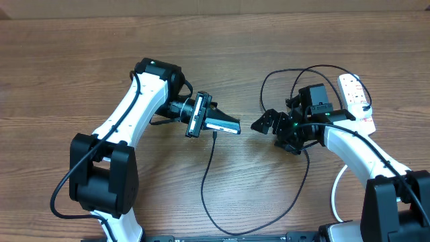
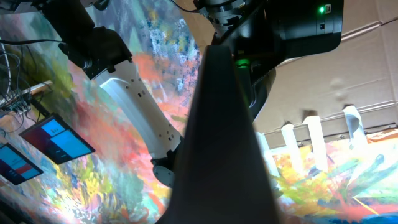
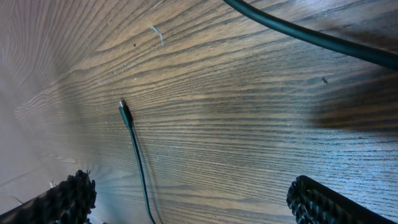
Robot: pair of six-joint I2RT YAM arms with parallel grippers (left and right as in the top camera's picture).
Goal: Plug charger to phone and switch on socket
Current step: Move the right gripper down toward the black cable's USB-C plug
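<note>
Phone [image 1: 225, 123] in left claw [image 1: 207, 119] points lengthwise toward right claw [image 1: 257, 124].

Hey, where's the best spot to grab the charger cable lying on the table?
Grip the charger just behind its connector, right end effector coming straight down, closing across the cable: it lies flat on the table, free on both sides.
</note>
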